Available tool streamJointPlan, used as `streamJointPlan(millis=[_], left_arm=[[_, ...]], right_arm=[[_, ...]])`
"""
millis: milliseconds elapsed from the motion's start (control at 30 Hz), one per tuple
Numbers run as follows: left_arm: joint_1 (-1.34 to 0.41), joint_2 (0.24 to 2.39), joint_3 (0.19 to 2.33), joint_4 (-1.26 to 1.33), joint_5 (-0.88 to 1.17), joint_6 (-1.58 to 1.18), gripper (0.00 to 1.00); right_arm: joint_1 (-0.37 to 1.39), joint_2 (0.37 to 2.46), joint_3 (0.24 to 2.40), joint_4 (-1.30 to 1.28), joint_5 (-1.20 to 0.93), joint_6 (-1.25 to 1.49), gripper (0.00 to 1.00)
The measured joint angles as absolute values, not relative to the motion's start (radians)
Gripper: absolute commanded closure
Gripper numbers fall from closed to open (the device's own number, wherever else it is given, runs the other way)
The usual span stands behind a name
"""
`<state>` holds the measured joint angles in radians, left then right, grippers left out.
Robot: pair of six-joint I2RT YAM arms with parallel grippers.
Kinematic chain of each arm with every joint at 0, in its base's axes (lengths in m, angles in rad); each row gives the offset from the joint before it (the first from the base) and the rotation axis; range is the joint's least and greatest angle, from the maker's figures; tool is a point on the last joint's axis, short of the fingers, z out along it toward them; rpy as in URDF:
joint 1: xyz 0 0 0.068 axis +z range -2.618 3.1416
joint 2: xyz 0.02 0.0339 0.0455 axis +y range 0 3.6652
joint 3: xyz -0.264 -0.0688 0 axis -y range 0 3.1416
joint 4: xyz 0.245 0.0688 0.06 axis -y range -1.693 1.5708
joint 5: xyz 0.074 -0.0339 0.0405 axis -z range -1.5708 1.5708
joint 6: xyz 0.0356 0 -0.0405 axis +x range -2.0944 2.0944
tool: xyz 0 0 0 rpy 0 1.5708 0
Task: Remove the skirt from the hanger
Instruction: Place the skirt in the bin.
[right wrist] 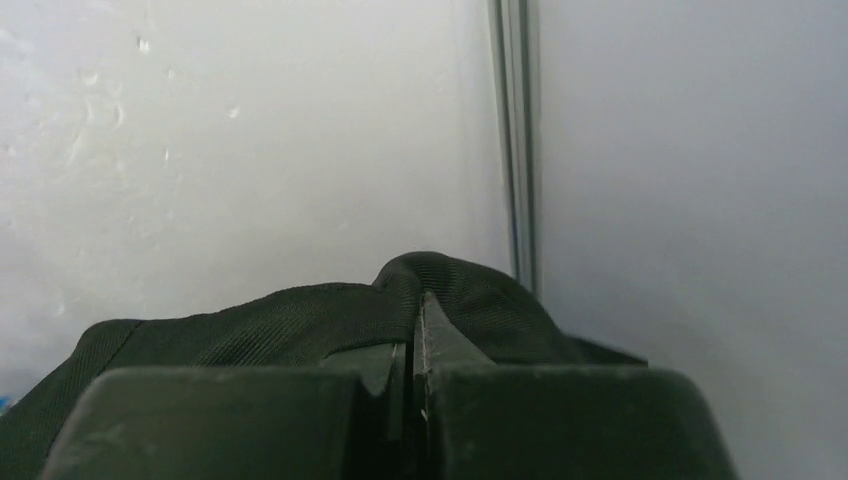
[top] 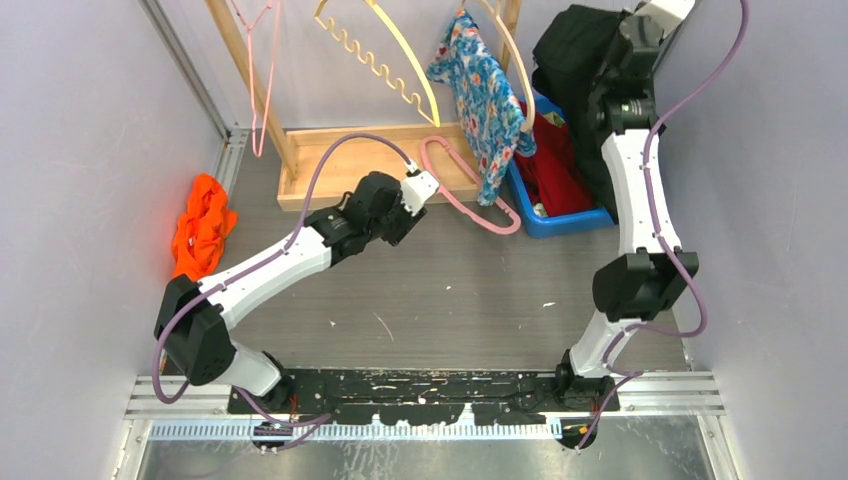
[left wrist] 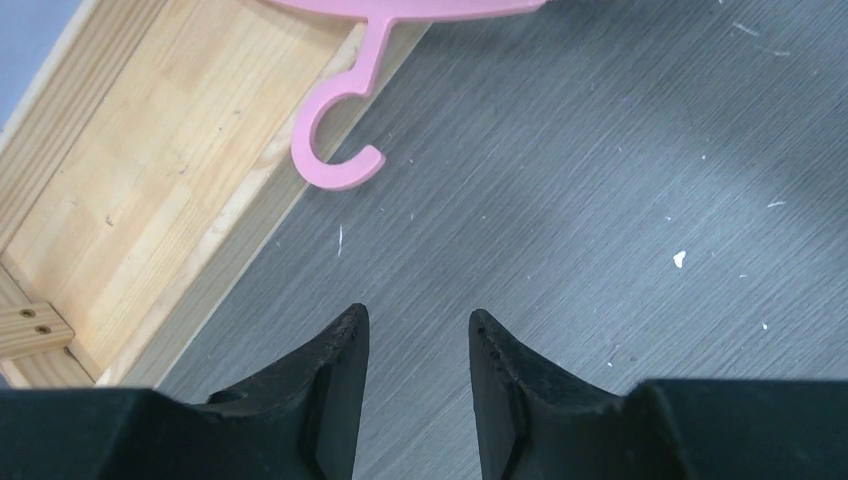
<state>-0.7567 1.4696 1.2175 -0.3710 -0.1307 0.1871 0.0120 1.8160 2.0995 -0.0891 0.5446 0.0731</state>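
Note:
The black skirt (top: 572, 45) hangs bunched at the far right, high above the blue bin, and fills the lower right wrist view (right wrist: 250, 325). My right gripper (right wrist: 418, 300) is shut on a fold of it, with cloth pinched between the fingertips. The pink hanger (top: 470, 195) lies bare, partly over the tray and partly over the grey table, its hook (left wrist: 340, 150) resting over the edge of the wooden tray. My left gripper (left wrist: 418, 320) hovers just near of that hook, open with nothing between the fingers; from above the left gripper (top: 425, 185) sits at the hanger's left end.
A wooden rack base (top: 340, 150) stands at the back with yellow hangers (top: 390, 60) and a pink wire hanger (top: 262, 80). A floral garment (top: 480, 90) hangs there. A blue bin (top: 560, 215) holds red clothes. An orange cloth (top: 203, 225) lies at the left.

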Motion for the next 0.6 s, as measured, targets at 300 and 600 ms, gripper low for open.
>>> streamJointPlan(millis=[300,600], left_arm=[[-0.757,1.457,1.178,-0.381,-0.130,0.182,0.59],[-0.755,1.436,1.168,-0.404,-0.130,0.160,0.59]], right_arm=[[0.014,1.663,1.647,-0.068,0.601,0.179,0.99],[-0.088,1.810,1.573,-0.271,0.518,0.383,0.99]])
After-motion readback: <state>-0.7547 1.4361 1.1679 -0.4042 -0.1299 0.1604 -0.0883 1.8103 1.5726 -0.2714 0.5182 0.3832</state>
